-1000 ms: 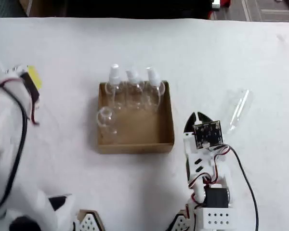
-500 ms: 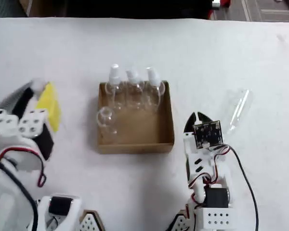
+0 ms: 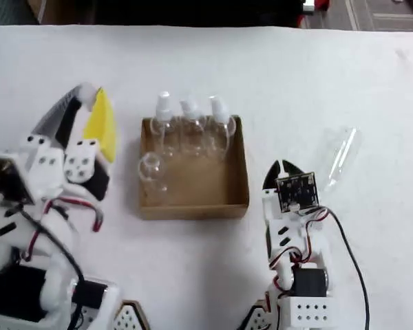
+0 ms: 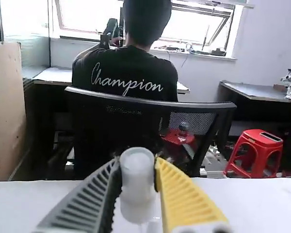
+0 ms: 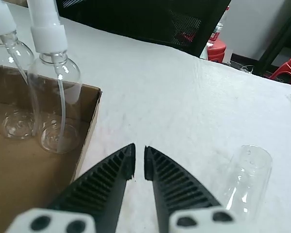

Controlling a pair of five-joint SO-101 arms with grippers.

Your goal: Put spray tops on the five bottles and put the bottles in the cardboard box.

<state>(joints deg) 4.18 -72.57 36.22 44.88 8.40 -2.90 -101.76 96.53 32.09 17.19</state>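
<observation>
the spray top (image 4: 137, 187) pinched in the left hand (image 4: 136, 170) runs off the edge of the left wrist view, so its tube and lower part cannot be told. in the right wrist view the edge crops the head of a capped bottle (image 5: 53, 97) and part of a second capped bottle (image 5: 12, 87); the cardboard box (image 5: 19, 194) runs out of frame, and the lying bottle (image 5: 247, 179) loses one end behind the right hand (image 5: 138, 151). from above, that bottle is faint against the worktop (image 3: 261, 69), its outline hard to trace, and the left arm (image 3: 27, 206) is cut by the edge.
</observation>
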